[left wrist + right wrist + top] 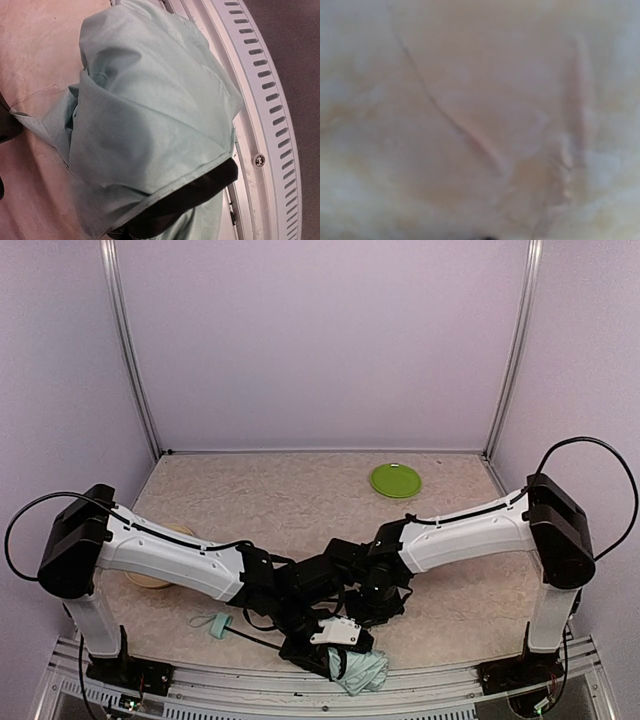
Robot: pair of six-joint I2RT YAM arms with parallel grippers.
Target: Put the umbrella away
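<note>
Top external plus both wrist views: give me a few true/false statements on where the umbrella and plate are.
1. The umbrella lies with its mint fabric bunched at the near edge of the table, beside the rail. True.
2. The umbrella's handle rests on the green plate. False: the handle lies on the bare table at the near left, and the plate sits far right with nothing on it.
3. The left wrist view shows black lining under the mint fabric. True.
4. The right wrist view shows mint fabric. False: it shows only a blurred pale surface.
</note>
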